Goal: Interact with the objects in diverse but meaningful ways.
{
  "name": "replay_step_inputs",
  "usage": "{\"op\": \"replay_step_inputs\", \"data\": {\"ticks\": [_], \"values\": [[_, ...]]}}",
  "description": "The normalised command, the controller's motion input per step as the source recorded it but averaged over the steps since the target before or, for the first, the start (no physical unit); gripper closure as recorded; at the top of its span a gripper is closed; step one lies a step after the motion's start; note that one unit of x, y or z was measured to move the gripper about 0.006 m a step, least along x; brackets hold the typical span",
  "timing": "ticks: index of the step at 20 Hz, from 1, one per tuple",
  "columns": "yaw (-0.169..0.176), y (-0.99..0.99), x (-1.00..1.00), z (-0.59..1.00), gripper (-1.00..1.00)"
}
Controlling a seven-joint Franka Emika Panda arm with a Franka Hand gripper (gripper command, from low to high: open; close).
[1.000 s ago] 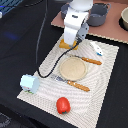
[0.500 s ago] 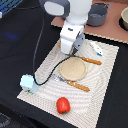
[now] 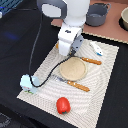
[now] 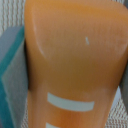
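My gripper [image 3: 67,49] is down on the striped mat [image 3: 107,85], just beyond the tan plate [image 3: 74,68]. The wrist view is filled by the golden-yellow bread loaf [image 4: 75,55], with grey fingers [image 4: 10,65] pressed against both of its sides. From outside, only a sliver of the loaf [image 3: 57,46] shows beside the gripper. A red tomato [image 3: 62,104] lies at the mat's near edge. The small white carton [image 3: 26,83] stands at the mat's corner on the exterior view's left. The white-and-blue tube piece [image 3: 96,48] lies on the exterior view's right.
Orange-handled cutlery lies beside the plate, one piece [image 3: 91,61] beyond it and one [image 3: 77,85] in front. A grey pot [image 3: 97,14] and a bowl [image 3: 124,17] stand at the back. A black cable [image 3: 47,79] trails across the mat toward the carton.
The gripper has moved down and a little sideways, and is closing on the loaf. Less of the loaf shows beside it.
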Motion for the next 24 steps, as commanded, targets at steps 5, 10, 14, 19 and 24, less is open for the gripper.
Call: {"op": "replay_step_inputs", "data": {"ticks": [5,10,14,19,24], "values": [[0.065,0.11,-0.13,1.00,1.00],[0.043,0.19,-0.20,1.00,1.00],[0.044,0.04,-0.43,1.00,1.00],[0.042,-0.50,-0.51,0.61,1.00],[0.009,-0.81,-0.52,0.29,1.00]]}}
